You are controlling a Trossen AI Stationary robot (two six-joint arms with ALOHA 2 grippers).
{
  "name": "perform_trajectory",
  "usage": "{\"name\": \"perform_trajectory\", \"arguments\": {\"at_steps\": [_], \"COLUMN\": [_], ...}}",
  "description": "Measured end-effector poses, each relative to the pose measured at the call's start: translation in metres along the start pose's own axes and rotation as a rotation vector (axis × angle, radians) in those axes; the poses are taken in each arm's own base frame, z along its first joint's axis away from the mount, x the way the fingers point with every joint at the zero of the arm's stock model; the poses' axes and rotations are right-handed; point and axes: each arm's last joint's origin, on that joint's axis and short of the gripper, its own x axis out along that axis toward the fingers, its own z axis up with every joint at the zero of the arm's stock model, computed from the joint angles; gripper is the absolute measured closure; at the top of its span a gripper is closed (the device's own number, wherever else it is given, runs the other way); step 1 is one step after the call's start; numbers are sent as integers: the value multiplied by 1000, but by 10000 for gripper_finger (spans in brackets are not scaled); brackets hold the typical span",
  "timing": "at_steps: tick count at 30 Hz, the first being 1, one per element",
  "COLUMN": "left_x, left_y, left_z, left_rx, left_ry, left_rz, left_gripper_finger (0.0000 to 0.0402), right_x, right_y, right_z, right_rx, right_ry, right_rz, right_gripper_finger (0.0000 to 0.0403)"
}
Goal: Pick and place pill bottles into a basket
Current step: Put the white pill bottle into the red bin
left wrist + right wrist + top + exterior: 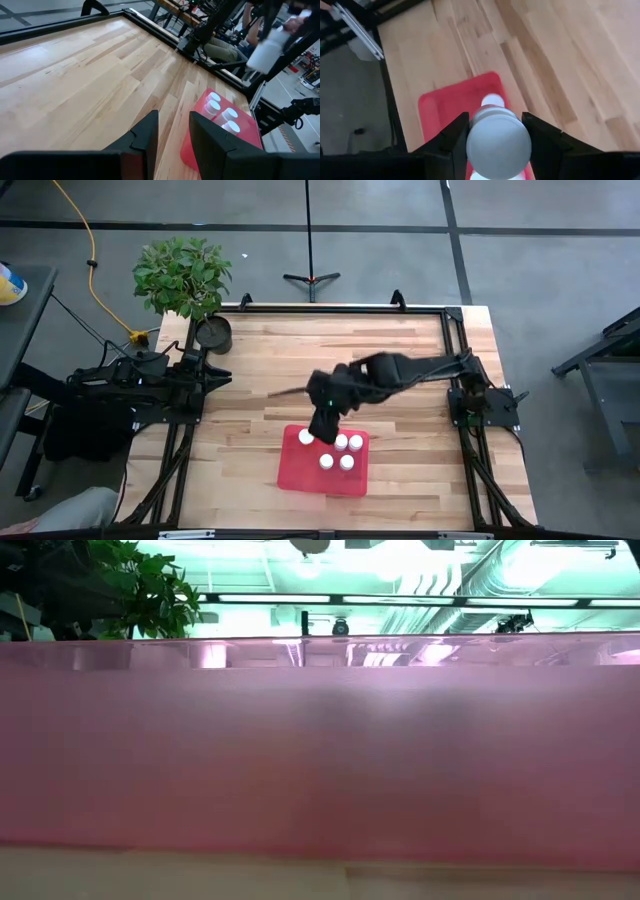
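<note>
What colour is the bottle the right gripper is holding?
White: the bottle in the right gripper shows best in the right wrist view.

Your non-task items, seen from overhead: leafy potted plant [182, 275] off table's 10 o'clock corner; round black pot [213, 334] on wooden table [300, 360] at 10 o'clock; black tripod stand [311, 277] on floor at 12; yellow cable [92, 250] beyond plant.
</note>
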Motion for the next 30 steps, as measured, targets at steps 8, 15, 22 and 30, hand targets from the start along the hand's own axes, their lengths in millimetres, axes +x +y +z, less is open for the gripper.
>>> {"name": "perform_trajectory", "arguments": {"at_steps": [8,15,22,30], "left_x": [0,0,0,0], "left_y": [0,0,0,0], "left_z": [0,0,0,0], "left_rx": [0,0,0,0], "left_ry": [1,0,0,1], "left_rz": [0,0,0,0], "left_gripper_finger": [257,257,257,257], "right_x": [44,84,100,100], "right_y": [16,23,27,33], "right_z": [-38,-61,-66,-56], "right_rx": [20,5,-44,-86], "right_ry": [110,143,123,40], "right_rz": [-74,-1,90,190], "right_gripper_finger": [255,255,255,255]}}
